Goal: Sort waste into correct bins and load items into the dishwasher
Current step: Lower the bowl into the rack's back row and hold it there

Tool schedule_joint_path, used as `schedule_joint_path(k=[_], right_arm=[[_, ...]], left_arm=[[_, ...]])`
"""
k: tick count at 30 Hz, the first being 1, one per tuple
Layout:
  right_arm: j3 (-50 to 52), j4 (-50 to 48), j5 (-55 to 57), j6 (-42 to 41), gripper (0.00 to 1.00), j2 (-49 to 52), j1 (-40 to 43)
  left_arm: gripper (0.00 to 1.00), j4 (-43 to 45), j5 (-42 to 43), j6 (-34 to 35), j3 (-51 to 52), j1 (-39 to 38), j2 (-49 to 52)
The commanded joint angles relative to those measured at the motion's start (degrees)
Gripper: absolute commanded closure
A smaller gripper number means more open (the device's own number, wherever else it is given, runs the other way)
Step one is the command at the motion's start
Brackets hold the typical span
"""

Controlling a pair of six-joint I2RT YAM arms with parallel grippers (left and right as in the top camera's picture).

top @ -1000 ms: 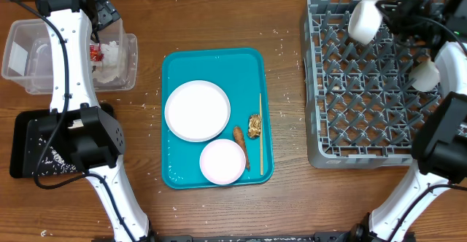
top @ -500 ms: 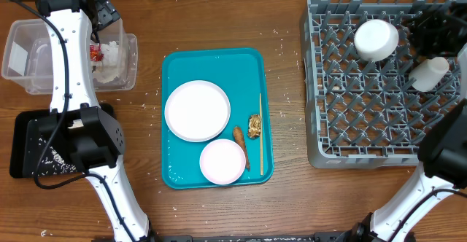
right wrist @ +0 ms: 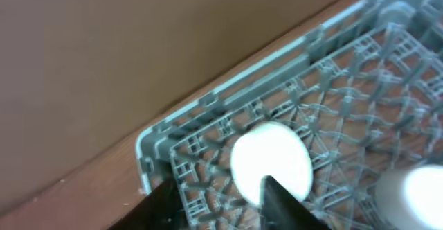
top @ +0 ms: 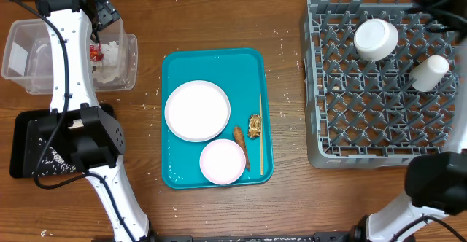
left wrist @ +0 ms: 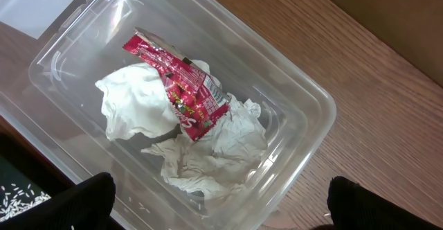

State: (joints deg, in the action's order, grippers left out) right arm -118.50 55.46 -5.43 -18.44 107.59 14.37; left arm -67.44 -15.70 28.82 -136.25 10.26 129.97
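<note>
My left gripper (left wrist: 221, 183) hangs open over the clear tub (left wrist: 304, 95), which holds the crumpled white napkin (left wrist: 208, 147) and the red-and-white wrapper (left wrist: 181, 84). In the grey dish rack (top: 365, 136) a white bowl (top: 376, 39) and a small cup (top: 428, 73) rest on the pegs. My right gripper (right wrist: 221, 188) is above the rack's back corner, jaws apart with nothing between them, the bowl (right wrist: 270, 162) below it. On the teal tray (top: 175, 67) lie a large plate (top: 197, 111), a smaller plate (top: 222, 162), an orange stick (top: 239, 134) and a brown food bit (top: 255, 125).
The black tray (top: 29, 143) with rice grains (top: 44, 165) sits at the front left, partly under the left arm. A thin wooden stick (top: 260, 133) lies on the teal tray. A cardboard wall (right wrist: 138, 50) stands behind the rack. Loose rice dots the table.
The right gripper has let go of the bowl, which now rests in the rack, and has drawn back toward the far right corner. The left arm has not moved.
</note>
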Motion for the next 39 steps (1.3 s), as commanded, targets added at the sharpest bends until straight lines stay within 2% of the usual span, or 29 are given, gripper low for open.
schedule_joint_path(k=[1, 4, 6, 13, 33, 39], right_arm=[[0.6, 0.6, 6.6, 2.2, 0.8, 4.5, -3.1], [0.8, 0.8, 6.8, 2.2, 0.92, 8.7, -4.3], [0.8, 0.8, 6.7, 2.2, 0.96, 11.4, -4.3], [0.8, 0.8, 6.0, 2.0, 0.96, 17.5, -3.6], [0.8, 0.7, 3.7, 2.0, 0.96, 17.9, -1.5], [0.8, 1.1, 8.4, 2.0, 0.96, 17.9, -1.4]], left_arm=[[0.0, 0.2, -0.8, 0.6, -0.8, 0.1, -1.0], [0.0, 0.2, -0.8, 0.6, -0.8, 0.1, -1.0], [0.0, 0.2, -0.8, 0.6, -0.8, 0.1, -1.0], [0.0, 0.2, -0.8, 0.6, -0.8, 0.1, -1.0], [0.0, 0.2, -0.8, 0.6, -0.8, 0.1, -1.0], [0.0, 0.1, -0.8, 0.6, -0.8, 0.1, -1.0]])
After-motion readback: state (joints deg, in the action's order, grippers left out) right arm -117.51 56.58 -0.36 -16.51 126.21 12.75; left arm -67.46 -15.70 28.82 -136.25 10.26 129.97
